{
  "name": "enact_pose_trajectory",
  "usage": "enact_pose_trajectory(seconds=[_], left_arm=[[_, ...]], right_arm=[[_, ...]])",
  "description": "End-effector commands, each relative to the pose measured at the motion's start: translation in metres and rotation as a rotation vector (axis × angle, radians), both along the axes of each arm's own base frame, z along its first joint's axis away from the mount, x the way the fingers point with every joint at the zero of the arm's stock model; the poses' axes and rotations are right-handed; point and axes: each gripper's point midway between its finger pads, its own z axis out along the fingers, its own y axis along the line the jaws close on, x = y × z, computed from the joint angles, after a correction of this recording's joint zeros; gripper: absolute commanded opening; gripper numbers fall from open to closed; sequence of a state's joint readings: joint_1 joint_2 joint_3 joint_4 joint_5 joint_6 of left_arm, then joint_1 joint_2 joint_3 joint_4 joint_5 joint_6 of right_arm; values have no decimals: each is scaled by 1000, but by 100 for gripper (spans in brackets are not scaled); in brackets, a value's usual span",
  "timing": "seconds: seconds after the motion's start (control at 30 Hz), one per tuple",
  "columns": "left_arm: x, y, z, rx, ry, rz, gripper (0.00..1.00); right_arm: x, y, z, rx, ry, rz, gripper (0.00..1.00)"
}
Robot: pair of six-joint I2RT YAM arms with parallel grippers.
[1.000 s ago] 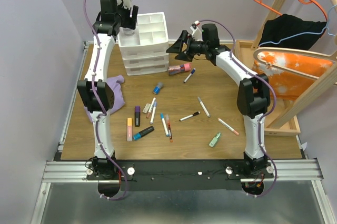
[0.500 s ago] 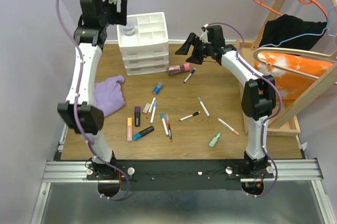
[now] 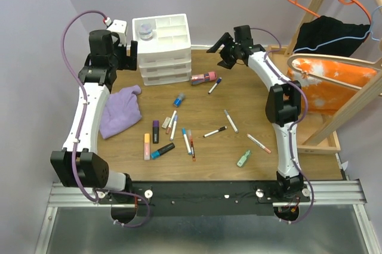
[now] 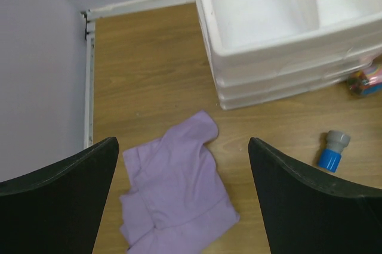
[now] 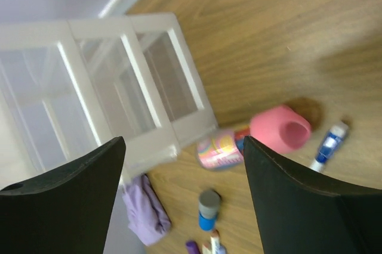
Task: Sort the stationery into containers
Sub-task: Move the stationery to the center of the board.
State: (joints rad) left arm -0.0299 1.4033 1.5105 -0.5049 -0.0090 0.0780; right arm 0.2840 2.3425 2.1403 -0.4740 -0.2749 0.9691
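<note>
The left pincer [image 4: 182, 146] hangs with its black fingers spread wide and nothing between them, just beside the left wall of the white plastic three-drawer desk organiser [image 3: 164, 51] and above the crumpled purple cloth [image 3: 119, 112] that lies on the brown wooden bench [image 3: 215, 163]. A small round grey-topped item [image 3: 145, 28] sits in the organiser's back-left top compartment; what it is cannot be told

The right pincer [image 5: 182, 141] is likewise agape and grips nothing, held in the air to the right of the organiser and apart from it. Near the organiser's front right corner lie a stubby pink-capped clear tub with colourful contents and, just beside it, a slim white pen with a blue cap [image 3: 215, 84]

Nearer the arm bases the rest of the stationery lies scattered flat on the bench: a stubby blue highlighter [image 3: 179, 99], a pair of white pens [image 3: 172, 121], a purple-topped black marker [image 3: 155, 130], an orange highlighter [image 3: 147, 145], a black marker with a blue end [image 3: 162, 150], a white pen with a black tip [image 3: 215, 132] and, well apart to the right, a stubby green highlighter [image 3: 243, 158]
</note>
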Motion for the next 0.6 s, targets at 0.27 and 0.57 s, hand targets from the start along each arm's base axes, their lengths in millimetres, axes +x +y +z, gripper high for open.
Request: enact_pose_trajectory(seconds=[0.27,0.57], left_arm=[[1,24,-50,87,141,87,98],[2,20,-60,61,160,80,98]], right_arm=[[28,52,-46,59,-74,114,29],[13,78,-74,29,-76,212,30]])
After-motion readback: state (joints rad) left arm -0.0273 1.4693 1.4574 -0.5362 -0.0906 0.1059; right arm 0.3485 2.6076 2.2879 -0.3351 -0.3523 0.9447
